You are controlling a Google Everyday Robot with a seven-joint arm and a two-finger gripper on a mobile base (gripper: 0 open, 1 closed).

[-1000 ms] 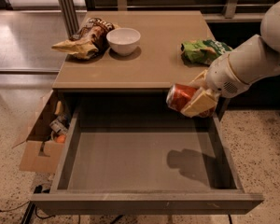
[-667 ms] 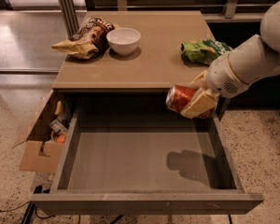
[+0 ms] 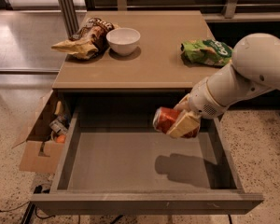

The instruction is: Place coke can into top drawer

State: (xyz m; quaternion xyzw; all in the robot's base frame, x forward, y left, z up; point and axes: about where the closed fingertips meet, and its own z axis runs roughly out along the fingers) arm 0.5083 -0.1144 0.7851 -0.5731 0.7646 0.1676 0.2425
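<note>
— So, where is the coke can [image 3: 164, 118] right now?
— Clamped in the tool [image 3: 179, 124], lying on its side in the air, just below the desk's front edge and towards its right front corner. It hangs over the right rear part of the open top drawer [image 3: 126, 160] without touching the bottom. Its shadow falls on the drawer floor beneath it.
— And the tool itself?
— Closed on the can. One pale finger [image 3: 183, 125] lies across the can's near side, and the other is hidden behind it. The white arm [image 3: 245, 71] reaches in from beyond the desk's right edge.
— What sits on the desk [image 3: 154, 66]?
— A white bowl [image 3: 123, 40] stands upright towards the rear left corner, with a brown snack bag [image 3: 84, 37] just beside it at the left edge. A green snack bag [image 3: 206, 52] lies at the right edge, well apart from both.
— Anything else?
— A cardboard box [image 3: 32, 153] stands on the floor below the desk's left edge, beside the drawer's left wall, holding small items I cannot make out
</note>
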